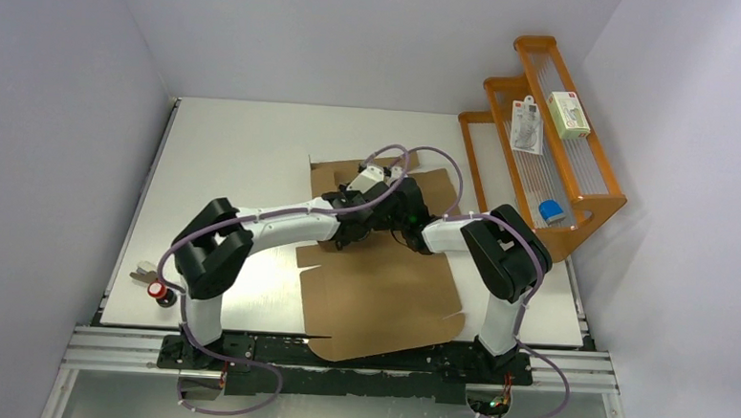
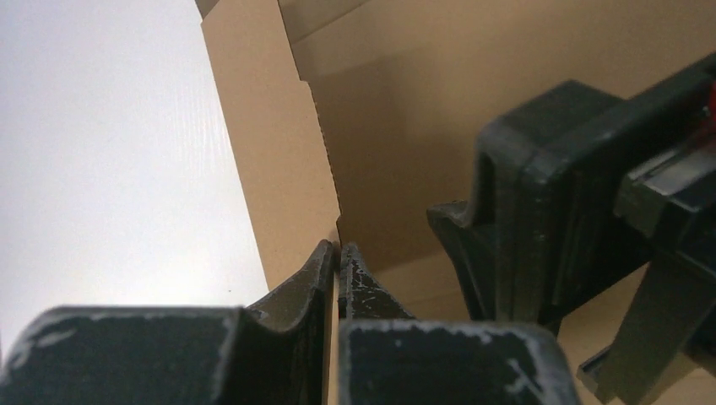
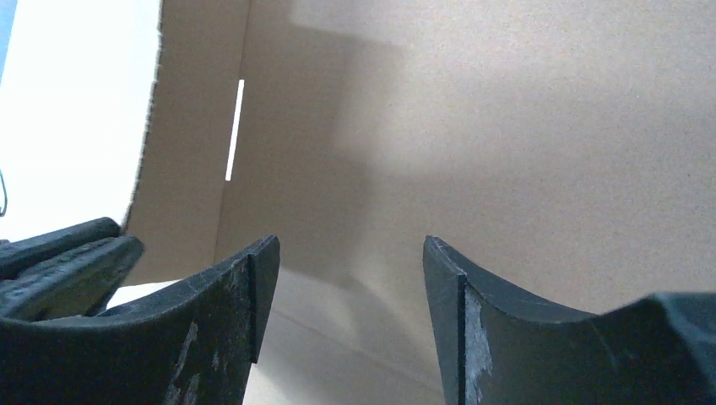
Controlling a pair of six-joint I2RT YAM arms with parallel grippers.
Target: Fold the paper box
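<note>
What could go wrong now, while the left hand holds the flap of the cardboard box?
1. The left hand pinches only the edge of a flap of the paper box; the cardboard may slip out or crease wrongly.
2. The right hand is open and very close to the left one; they may collide.
3. The sheet reaches past the near edge of the table; a pull might drag it off.

White table [image 1: 235,154], orange wire-fronted rack [image 1: 601,204] far right holding two white packages [image 1: 528,124] and a small blue item [image 1: 551,212] — small red-topped object [image 1: 160,292] near left edge.
</note>
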